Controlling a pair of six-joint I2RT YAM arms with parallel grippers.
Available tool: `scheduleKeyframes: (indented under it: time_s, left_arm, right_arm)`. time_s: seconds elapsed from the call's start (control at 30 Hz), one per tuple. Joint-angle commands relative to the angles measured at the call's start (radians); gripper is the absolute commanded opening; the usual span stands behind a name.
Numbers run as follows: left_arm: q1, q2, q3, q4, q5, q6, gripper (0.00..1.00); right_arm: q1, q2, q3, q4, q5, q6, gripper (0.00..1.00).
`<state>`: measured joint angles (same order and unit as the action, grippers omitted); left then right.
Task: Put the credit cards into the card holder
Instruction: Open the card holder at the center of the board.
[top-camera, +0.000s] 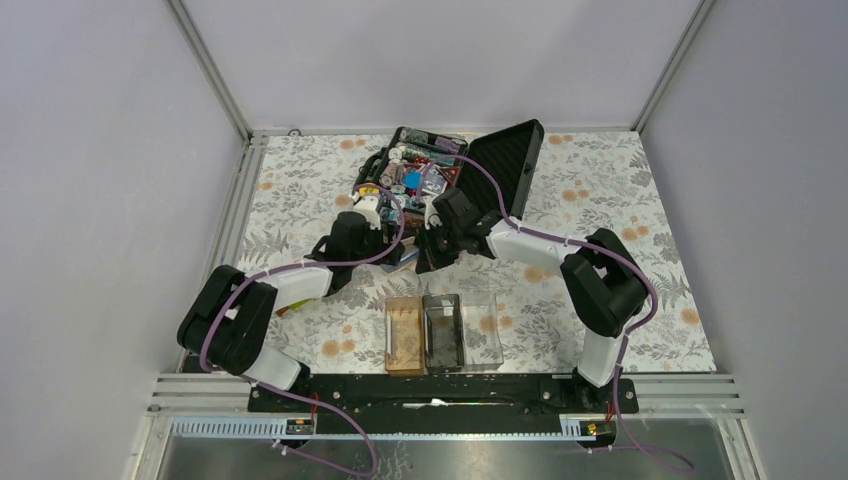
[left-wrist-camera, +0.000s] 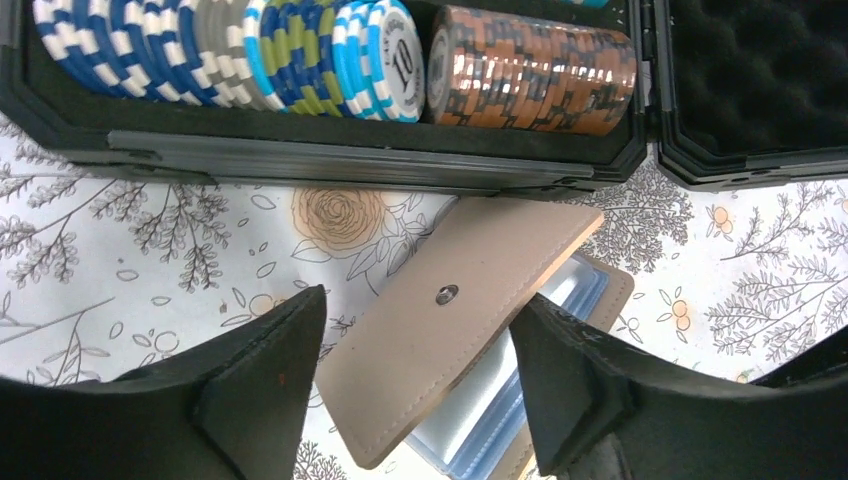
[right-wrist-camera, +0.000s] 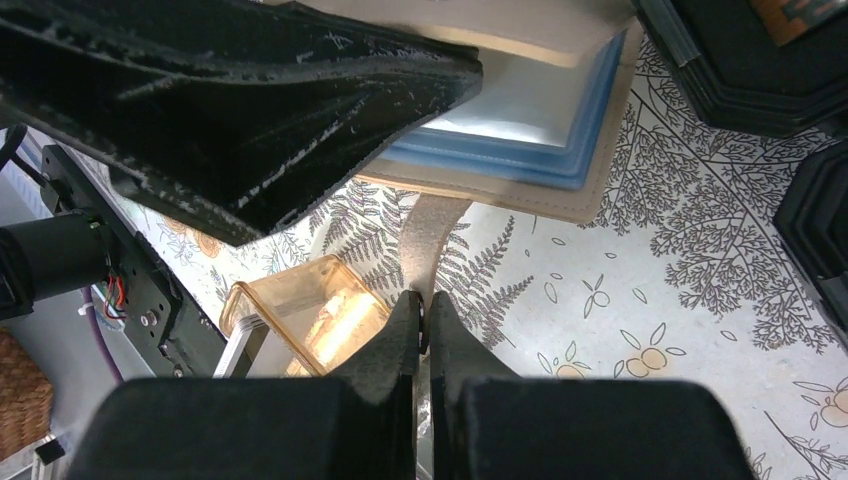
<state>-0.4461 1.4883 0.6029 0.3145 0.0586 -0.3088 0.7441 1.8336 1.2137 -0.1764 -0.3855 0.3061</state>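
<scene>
Right gripper (right-wrist-camera: 425, 300) is clenched on the wallet strap (right-wrist-camera: 432, 225). Left gripper (left-wrist-camera: 420, 305) is wide open, with the tan flap (left-wrist-camera: 480, 260) between its jaws. Next, probably: lift the flap to reach the cards.

I saw three trays lying flat by the near edge of the table (top-camera: 620, 200): brown, dark, clear.

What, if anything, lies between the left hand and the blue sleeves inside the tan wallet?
The wallet's tan cover, snap facing up, lies over the blue sleeves, directly beneath the open left hand. The right hand pinches the wallet's strap. No card itself is visible there.
</scene>
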Motion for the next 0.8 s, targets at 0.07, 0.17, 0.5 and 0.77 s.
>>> scheduleKeyframes:
  time_s: [0.07, 0.17, 0.5, 0.77]
  left_arm:
    - [-0.003, 0.017, 0.045, 0.067, 0.045, 0.018, 0.48]
    - [-0.003, 0.001, 0.035, 0.067, 0.029, 0.015, 0.28]
    - [-0.006, -0.149, -0.056, -0.011, -0.043, -0.085, 0.00]
    - [-0.008, -0.349, -0.175, -0.188, -0.248, -0.381, 0.00]
  right_arm:
    - [-0.018, -0.057, 0.003, -0.009, 0.001, -0.020, 0.00]
    - [-0.019, -0.055, 0.004, -0.009, 0.006, -0.020, 0.00]
    - [-0.023, -0.005, 0.078, -0.046, 0.085, -0.021, 0.00]
    - [-0.020, 0.027, 0.139, -0.048, 0.110, -0.001, 0.30]
